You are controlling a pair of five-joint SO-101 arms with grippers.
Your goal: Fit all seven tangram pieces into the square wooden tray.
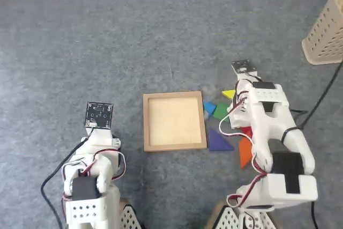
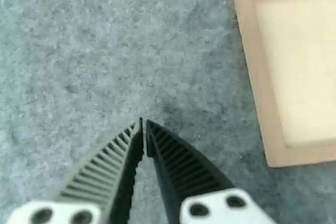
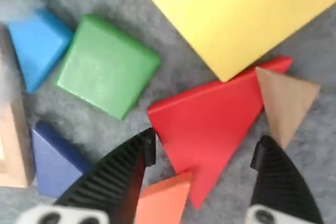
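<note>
Your right gripper (image 3: 206, 145) hangs spread wide over the flat red wooden triangle (image 3: 210, 124), one finger on either side of it. A small tan wooden triangle (image 3: 286, 100) touches the red piece's far corner. Around them lie the large yellow triangle (image 3: 236, 9), the green square block (image 3: 107, 72), the light blue piece (image 3: 37, 45), the dark blue triangle (image 3: 52, 163) and the orange piece (image 3: 163, 203). All are on the grey felt table (image 1: 80, 41), clustered beside the square wooden tray (image 1: 174, 95) at mid-table. Across the tray, your left gripper (image 2: 144, 127) points at bare felt, fingers pressed together. The yellow and orange pieces run off the right wrist view's edge, and in the high view the right arm covers much of the red and yellow ones.
</note>
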